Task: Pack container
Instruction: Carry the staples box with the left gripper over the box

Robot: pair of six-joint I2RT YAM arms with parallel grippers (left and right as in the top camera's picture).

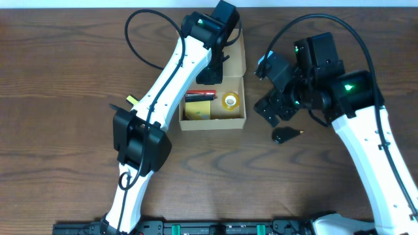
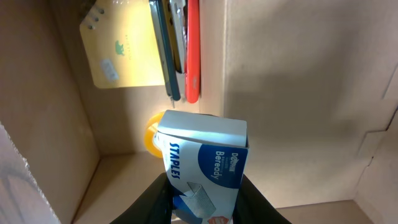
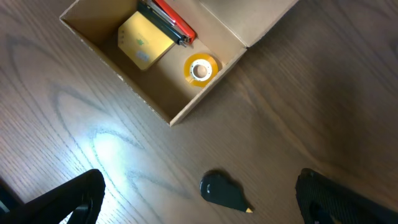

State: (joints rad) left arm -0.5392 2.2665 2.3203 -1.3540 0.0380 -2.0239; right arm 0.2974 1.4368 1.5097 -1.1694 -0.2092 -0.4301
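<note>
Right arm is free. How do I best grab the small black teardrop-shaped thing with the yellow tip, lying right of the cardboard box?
Probably from above with the open right gripper, jaws across the wide rounded body of the small black teardrop-shaped plastic piece, not its narrow yellow tip. It lies flat on the wooden table, leaving nothing to get under.

Left arm (image 1: 176,72): white shell links, bulky black joint housings (image 1: 140,140), one green lamp (image 1: 199,23) lit near the wrist, and a thin black cable (image 1: 128,36) in an open loop.

Right arm (image 1: 369,143): same white-and-black build, green lamps (image 1: 351,85) lit, and a second cable (image 1: 326,19) arching overhead.

Left tool (image 2: 204,183) and right tool (image 3: 199,180): matt black fingers.
</note>
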